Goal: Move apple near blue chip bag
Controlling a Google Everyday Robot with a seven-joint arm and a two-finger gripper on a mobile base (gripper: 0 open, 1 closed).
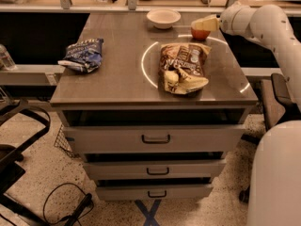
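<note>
The red-orange apple (201, 34) sits on the far right of the table top (117, 81), just right of the white bowl. My gripper (205, 23) comes in from the right on the white arm and lies right over the apple's top, hiding its upper part. The blue chip bag (83, 55), dark blue and white and wrinkled, lies near the table's left edge, far from the apple.
A bigger brown and yellow snack bag (183, 68) lies between the apple and the table's front. A white bowl (163, 18) stands at the back. Drawers (155, 138) are below. Chairs stand left (19, 140) and right (277, 100).
</note>
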